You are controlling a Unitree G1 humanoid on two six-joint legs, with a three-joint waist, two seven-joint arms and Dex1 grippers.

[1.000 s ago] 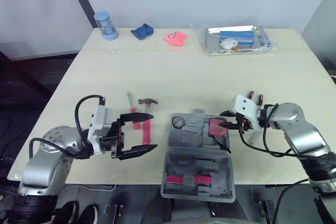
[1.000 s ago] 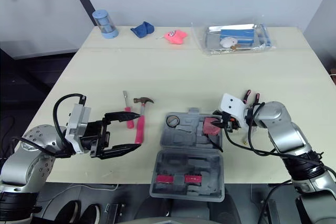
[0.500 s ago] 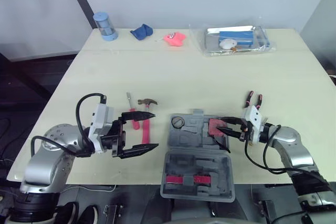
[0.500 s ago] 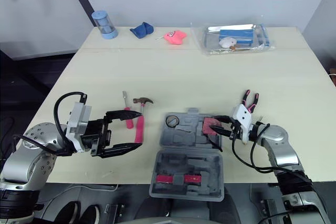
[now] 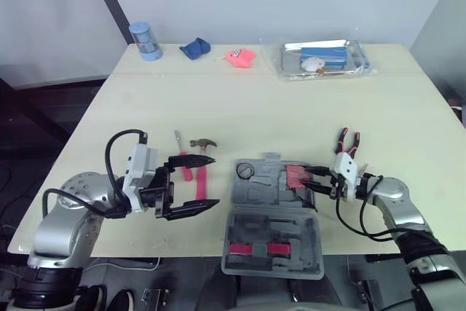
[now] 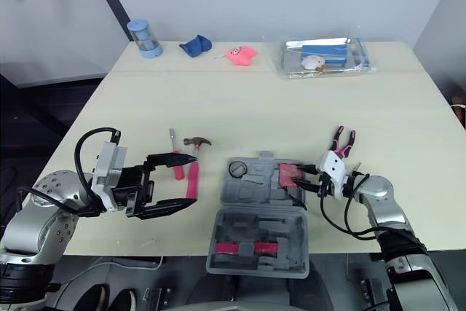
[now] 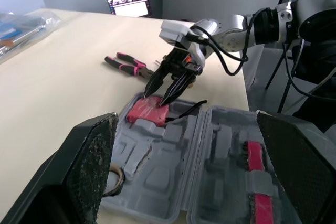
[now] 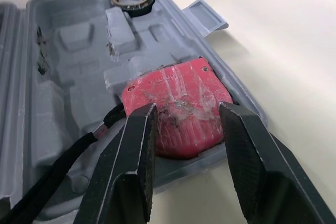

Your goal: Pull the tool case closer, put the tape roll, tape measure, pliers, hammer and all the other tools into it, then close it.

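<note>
Left eye view: open case on table; tape roll and tape measure inside it. Hammer and screwdriver lie left of the case, pliers right of it. The empty left pincer is spread, left of the case. Left wrist view: right pincer spread, tips at the tape measure. Right wrist view: fingers straddle the tape measure, not clamping. Its strap trails loose across the case. Risk, as judged: strap snags a tip or fouls closing. Whether the tape measure sits flush cannot be told.
</note>
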